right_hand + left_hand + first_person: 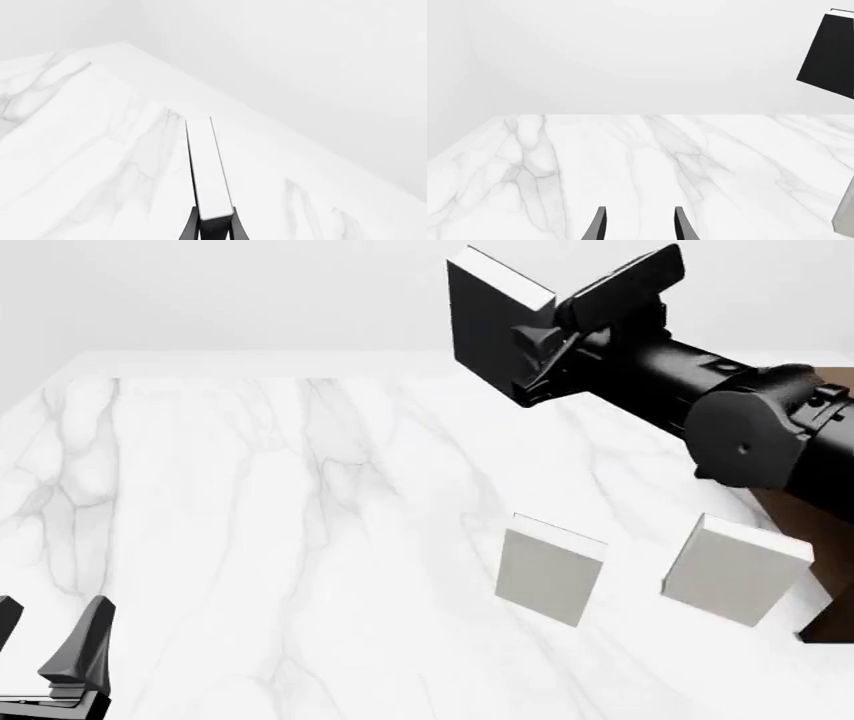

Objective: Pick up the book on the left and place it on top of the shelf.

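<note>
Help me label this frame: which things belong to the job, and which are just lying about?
Job: black book, held off the table by the right gripper; shelf, only an edge showing at the right.
Lying about: two grey books standing on the table; left gripper, open and idle.

A bare simulated test scene is shown: a white marble-veined desk [267, 540] bounded by featureless pale walls [200, 290].

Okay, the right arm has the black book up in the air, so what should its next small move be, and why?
Probably carry it toward the robot's right, over the shelf. The right claw grips the black book high above the table, while the dark brown shelf shows only at the front view's right edge, behind the arm, so the book isn't above it yet.
</note>
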Available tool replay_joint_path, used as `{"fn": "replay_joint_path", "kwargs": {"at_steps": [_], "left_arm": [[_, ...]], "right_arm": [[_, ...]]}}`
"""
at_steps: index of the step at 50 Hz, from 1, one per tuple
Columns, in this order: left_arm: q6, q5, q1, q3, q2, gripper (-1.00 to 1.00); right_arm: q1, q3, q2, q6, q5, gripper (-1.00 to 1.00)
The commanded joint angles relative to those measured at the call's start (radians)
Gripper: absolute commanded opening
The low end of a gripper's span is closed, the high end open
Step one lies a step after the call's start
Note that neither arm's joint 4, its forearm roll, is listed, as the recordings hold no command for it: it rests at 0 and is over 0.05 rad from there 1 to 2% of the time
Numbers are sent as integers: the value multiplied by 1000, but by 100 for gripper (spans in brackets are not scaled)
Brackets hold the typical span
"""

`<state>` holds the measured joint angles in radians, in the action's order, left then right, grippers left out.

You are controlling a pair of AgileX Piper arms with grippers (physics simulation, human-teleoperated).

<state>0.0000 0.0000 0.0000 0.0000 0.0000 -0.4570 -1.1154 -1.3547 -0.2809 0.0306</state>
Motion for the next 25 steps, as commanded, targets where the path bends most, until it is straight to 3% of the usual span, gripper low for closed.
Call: {"fn": "replay_joint_path", "kwargs": {"at_steps": [1, 14, 25], "left_arm": [[0, 0, 0, 0, 0, 100], [0, 0, 0, 0, 0, 100], [0, 0, 0, 0, 0, 100]], "right_arm": [[36, 59, 152, -5, -37, -100], [120, 87, 273, -47, -80, -100], [188, 116, 360, -138, -97, -100]]}}
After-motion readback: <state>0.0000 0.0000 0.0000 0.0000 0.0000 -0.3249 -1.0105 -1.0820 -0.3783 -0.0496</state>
